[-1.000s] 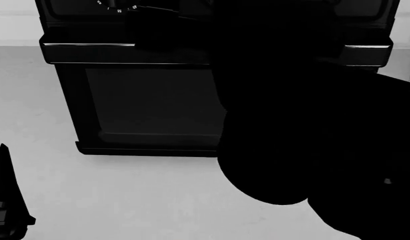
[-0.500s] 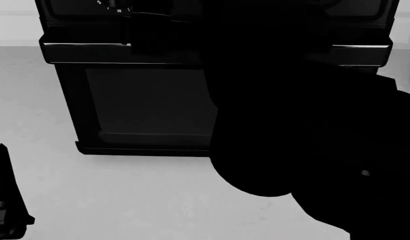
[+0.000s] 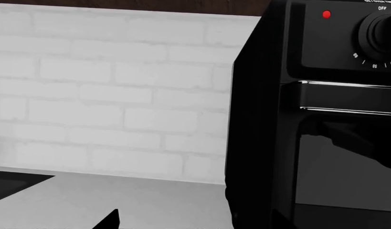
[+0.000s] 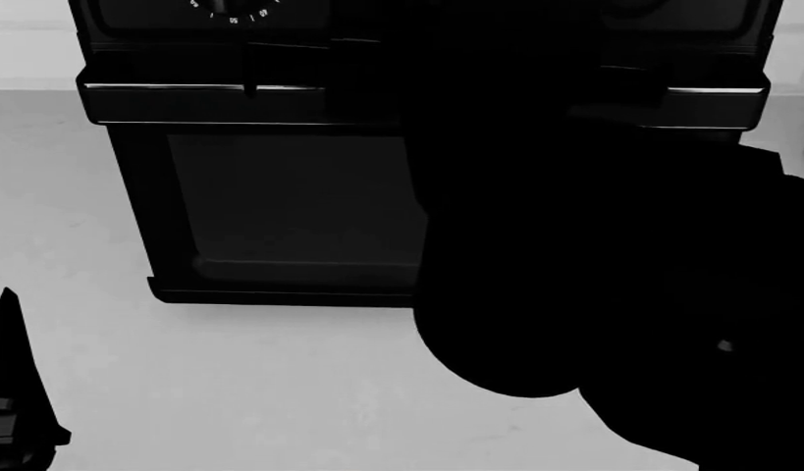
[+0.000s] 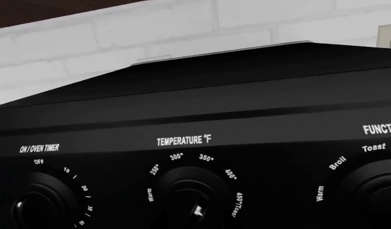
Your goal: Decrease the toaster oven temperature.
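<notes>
The black toaster oven (image 4: 284, 206) stands on the counter straight ahead, with a dark glass door and a bar handle (image 4: 179, 98) with a silvery edge. My right arm (image 4: 572, 275) is a black mass reaching up to its control panel. The right wrist view sits close to the panel (image 5: 246, 109), facing the TEMPERATURE knob (image 5: 192, 202), whose white marker shows low on it. The timer knob (image 5: 39, 202) and function knob (image 5: 376, 191) flank it. My right fingers cannot be made out against the black. My left gripper (image 4: 9, 392) hangs low at the left, away from the oven (image 3: 322, 143).
A white brick wall (image 3: 119, 95) runs behind the grey countertop (image 4: 244, 392). A dark flat surface (image 3: 10, 183) lies on the counter left of the oven. A wall outlet (image 5: 387, 36) shows behind the oven's top.
My right arm has shifted a little in front of the oven, and more of the handle's silvery edge shows at the left. The left gripper has stayed put.
</notes>
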